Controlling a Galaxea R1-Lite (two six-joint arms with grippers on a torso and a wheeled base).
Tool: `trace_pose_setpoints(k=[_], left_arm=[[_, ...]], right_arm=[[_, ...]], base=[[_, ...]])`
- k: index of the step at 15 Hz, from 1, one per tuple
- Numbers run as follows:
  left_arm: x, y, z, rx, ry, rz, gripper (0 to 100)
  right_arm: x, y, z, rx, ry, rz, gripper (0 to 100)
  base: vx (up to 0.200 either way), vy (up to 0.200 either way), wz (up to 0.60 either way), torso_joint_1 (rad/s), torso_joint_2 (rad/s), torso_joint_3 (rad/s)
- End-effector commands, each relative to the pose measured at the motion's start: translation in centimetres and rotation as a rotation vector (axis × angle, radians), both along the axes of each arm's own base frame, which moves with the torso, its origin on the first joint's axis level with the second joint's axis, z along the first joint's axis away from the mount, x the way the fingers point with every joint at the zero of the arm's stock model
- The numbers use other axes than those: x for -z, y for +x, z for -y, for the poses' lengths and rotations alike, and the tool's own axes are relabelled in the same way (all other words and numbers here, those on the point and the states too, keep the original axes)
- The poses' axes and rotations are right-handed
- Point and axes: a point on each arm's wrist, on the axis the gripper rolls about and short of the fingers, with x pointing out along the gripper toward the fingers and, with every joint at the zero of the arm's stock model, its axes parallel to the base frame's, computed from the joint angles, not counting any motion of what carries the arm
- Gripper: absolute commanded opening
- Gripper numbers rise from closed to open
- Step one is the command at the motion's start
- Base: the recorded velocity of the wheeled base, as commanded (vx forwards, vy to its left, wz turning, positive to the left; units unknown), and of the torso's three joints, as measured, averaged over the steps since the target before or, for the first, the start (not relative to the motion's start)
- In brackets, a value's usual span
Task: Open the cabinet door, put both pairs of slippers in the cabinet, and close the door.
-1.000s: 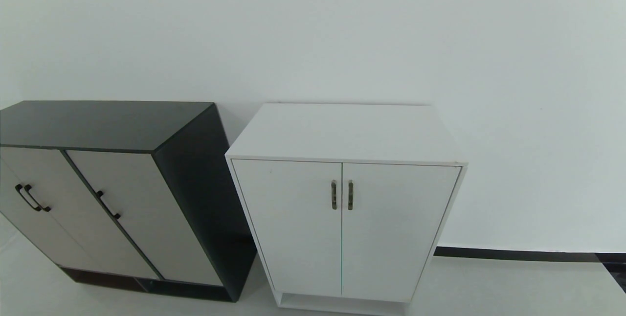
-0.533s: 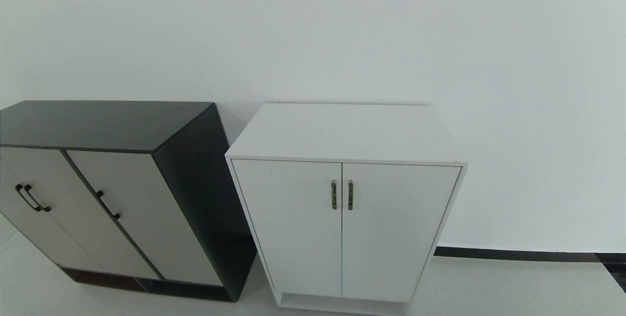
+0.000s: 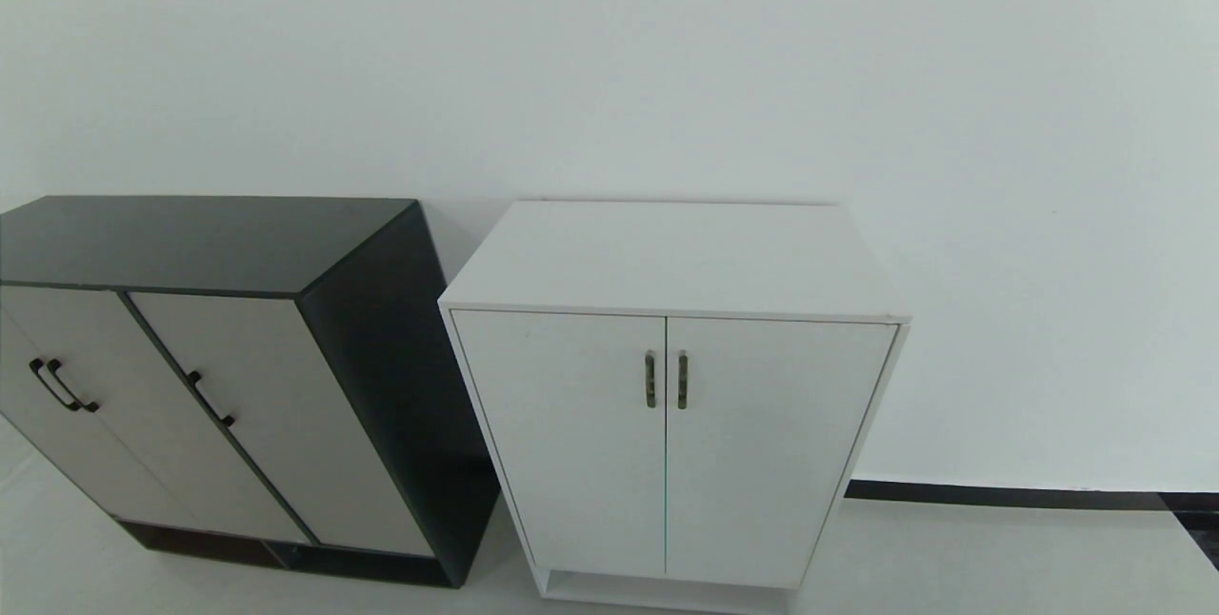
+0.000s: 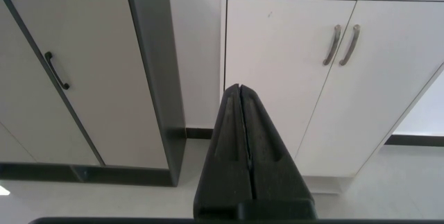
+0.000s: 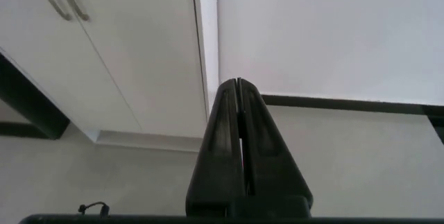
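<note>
Doors (image 3: pixel 571 444) of the white cabinet (image 3: pixel 667 258) are both closed, their two slim handles (image 3: pixel 650 379) side by side at the middle seam. It stands on the floor (image 3: pixel 952 558) against the pale wall (image 3: pixel 762 72), just beside a black cabinet (image 3: pixel 381 348) with grey doors (image 3: pixel 248 406) on the robot's left. Left claw (image 4: pixel 240 91) is clenched and empty, facing the white cabinet's left door. Right claw (image 5: pixel 238 84) is likewise clenched and empty, low near that cabinet's right side.

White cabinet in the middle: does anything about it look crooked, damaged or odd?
Nothing stands out. The white cabinet stands square, both doors shut flush, its two handles upright side by side. The dark cabinet beside it is shut too.
</note>
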Motion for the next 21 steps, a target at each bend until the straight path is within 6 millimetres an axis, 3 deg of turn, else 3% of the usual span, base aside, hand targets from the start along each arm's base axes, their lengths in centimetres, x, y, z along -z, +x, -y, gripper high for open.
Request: trace_pose_setpoints(k=[1, 5, 21], left_arm=[[-0.01, 0.01, 0.00, 0.000, -0.002, -0.001, 0], [-0.01, 0.01, 0.00, 0.000, -0.002, -0.001, 0], [-0.01, 0.01, 0.00, -0.002, 0.001, -0.001, 0]], right_arm=[[0.08, -0.51, -0.02, 0.026, 0.001, 0.065, 0], [0.27, -1.28, -0.04, 0.042, 0.003, 0.165, 0], [0.28, -1.29, -0.04, 0.043, 0.011, 0.167, 0]], base=[[0.000, 0.000, 0.00, 0.000, 0.00, 0.000], [0.000, 0.000, 0.00, 0.000, 0.00, 0.000], [0.000, 0.000, 0.00, 0.000, 0.00, 0.000]])
